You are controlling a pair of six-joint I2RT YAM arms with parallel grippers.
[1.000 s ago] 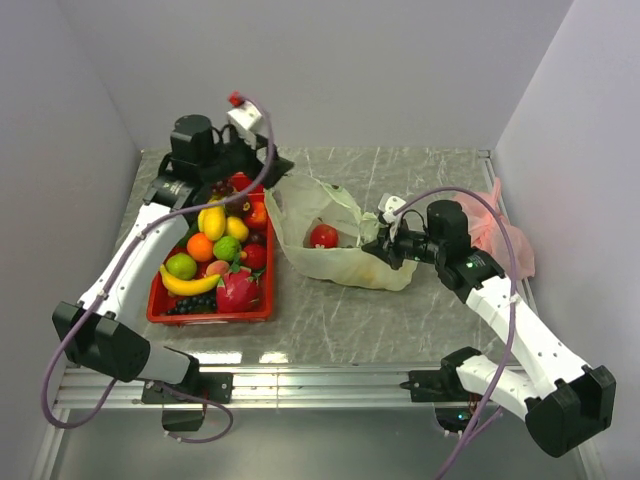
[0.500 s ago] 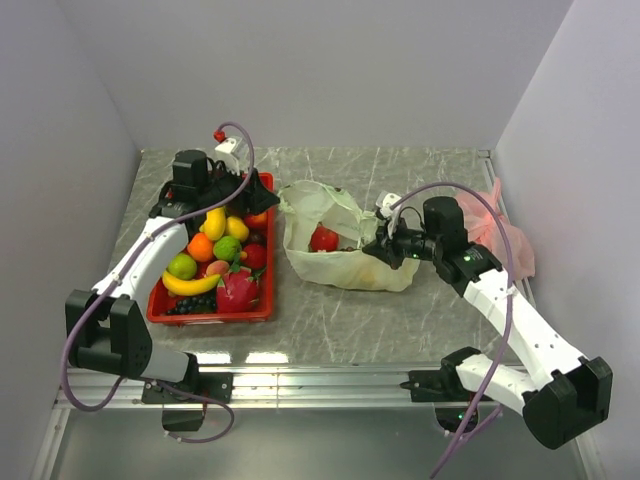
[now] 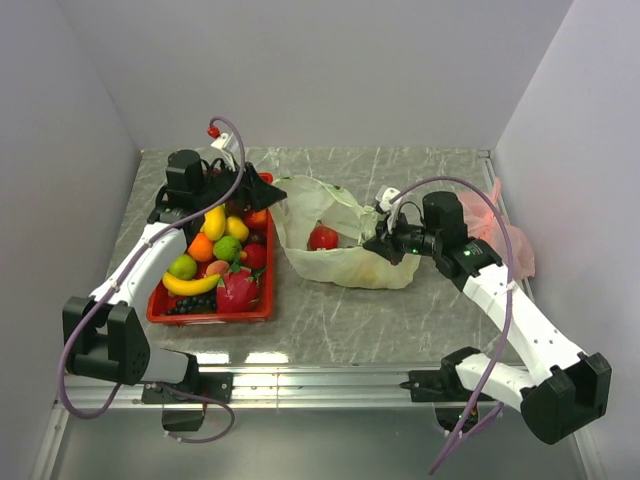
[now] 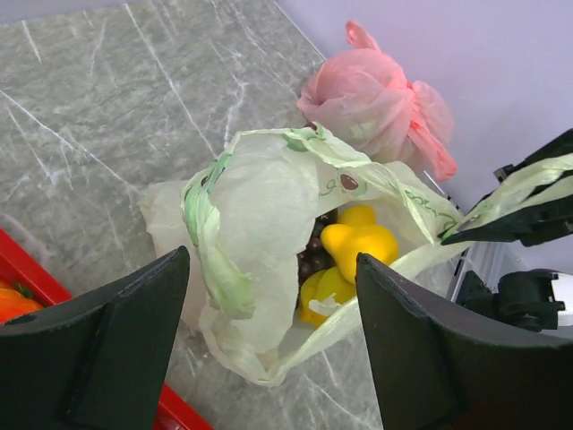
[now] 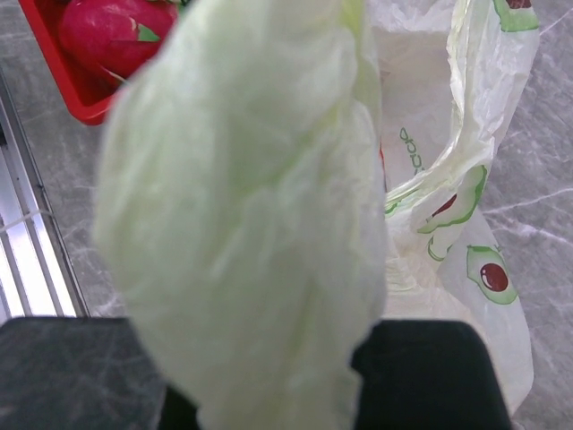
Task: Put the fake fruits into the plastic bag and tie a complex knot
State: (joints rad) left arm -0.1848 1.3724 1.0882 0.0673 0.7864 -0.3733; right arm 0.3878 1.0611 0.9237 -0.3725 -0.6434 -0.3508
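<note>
1. A grey marbled table (image 3: 400, 310) stands between pale lavender walls, and my two arms reach in from its near edge.
2. The plastic bag (image 3: 345, 262), pale green and translucent, lies open at mid-table. It sits just right of a red tray (image 3: 262, 312) heaped with the fake fruits (image 3: 215, 250).
3. My left gripper (image 3: 262, 190) hovers over the tray's far end, beside the bag's mouth, jaws spread wide and empty.
4. My right gripper (image 3: 385, 243) is clamped tight on the bag's right-hand edge and holds it raised.
5. Only the overhead view shows a red apple (image 3: 322, 237) inside the bag.
6. The left wrist view looks into the bag between my dark fingers (image 4: 107, 349). It shows yellow fruits (image 4: 358, 242) and dark grapes (image 4: 313, 255) that the overhead view hides. A twisted green handle (image 4: 210, 242) drapes over the near rim, and the pink bag (image 4: 376, 98) lies beyond.
7. The right wrist view is mostly a blurred wad of green film pinched in my gripper. Behind it, a dragon fruit (image 5: 116, 27) lies in the tray's corner.
8. That view also shows the avocado motifs (image 5: 491, 273) clearly. The green lettering (image 5: 407, 152) beside them is too creased to read.
</note>
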